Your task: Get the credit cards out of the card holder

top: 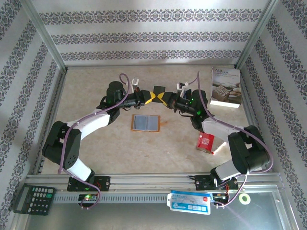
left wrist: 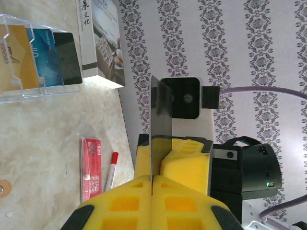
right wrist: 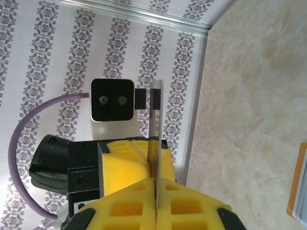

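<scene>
The card holder (top: pixel 145 123) lies open and flat on the table, orange-tan with grey-blue inner panels; its edge (right wrist: pixel 300 182) shows at the right of the right wrist view. Beyond it, above the table, my two grippers meet tip to tip. A dark credit card (top: pixel 158 89) stands on edge between them. My left gripper (top: pixel 152 97) (left wrist: pixel 152 176) is shut on one end of the card (left wrist: pixel 160 108). My right gripper (top: pixel 164 98) (right wrist: pixel 156 179) is shut on the other end of the card (right wrist: pixel 155 110).
A white book (top: pixel 225 87) lies flat at the back right, with a clear stand (left wrist: pixel 33 86) of several cards beside it. A red packet (top: pixel 204 142) and a red-capped pen (top: pixel 218 150) lie to the right. A calculator (top: pixel 32 198) sits on the near rail.
</scene>
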